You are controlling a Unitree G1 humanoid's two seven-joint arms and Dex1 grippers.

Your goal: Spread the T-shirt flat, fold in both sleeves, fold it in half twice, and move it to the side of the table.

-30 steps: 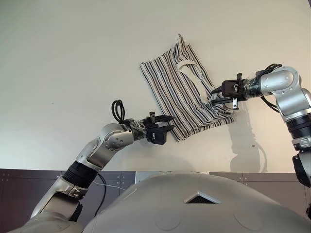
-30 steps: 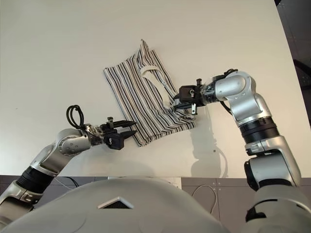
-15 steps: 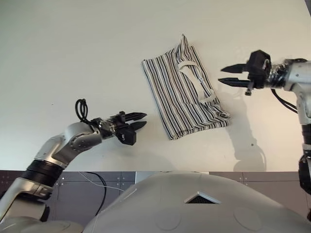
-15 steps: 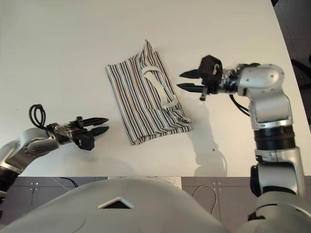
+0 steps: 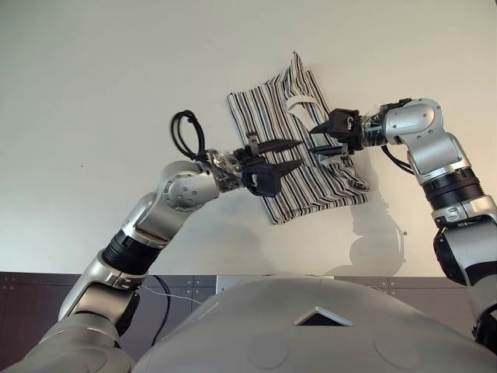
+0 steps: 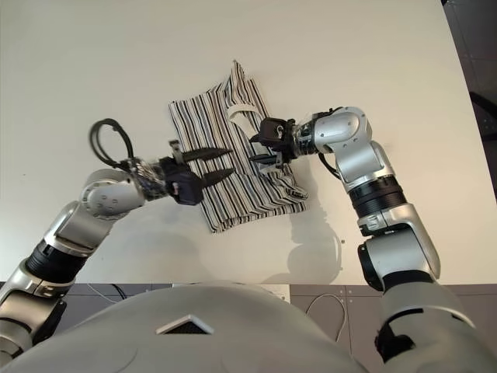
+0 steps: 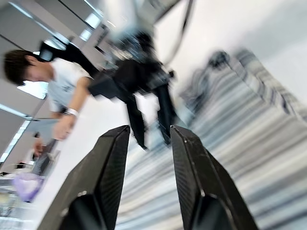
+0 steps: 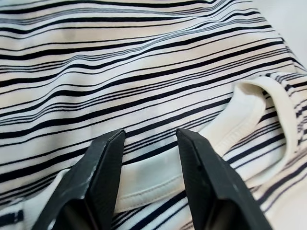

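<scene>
The striped T-shirt [image 5: 307,193] lay on the white bench [image 5: 116,78], a little to the right of the middle in the head views. It made a rough oblong set at a slant, with one corner of cloth poking out at the far end and some bunching along the near right edge. Its white collar [image 8: 218,132] faced up on the far right part of the cloth.

The left tool [image 5: 300,152] hung over the middle of the shirt, pointing to the right. Its two black fingers [image 7: 110,167] stood moderately apart, with striped cloth showing through the gap between them. It was released and held nothing.

The right tool [image 5: 313,138] pointed to the left from the other side, over the collar, so the two tools faced each other tip to tip and sat near one another above the shirt. Its fingers [image 8: 103,167] were also spread, and the collar band ran across the space between them in the right wrist view. No cloth was pinched, so this tool was released and empty as well.

Only the right tips sat close over the fabric, the left ones being well above it, but whether the right ones actually touched it could not be told from these views
</scene>
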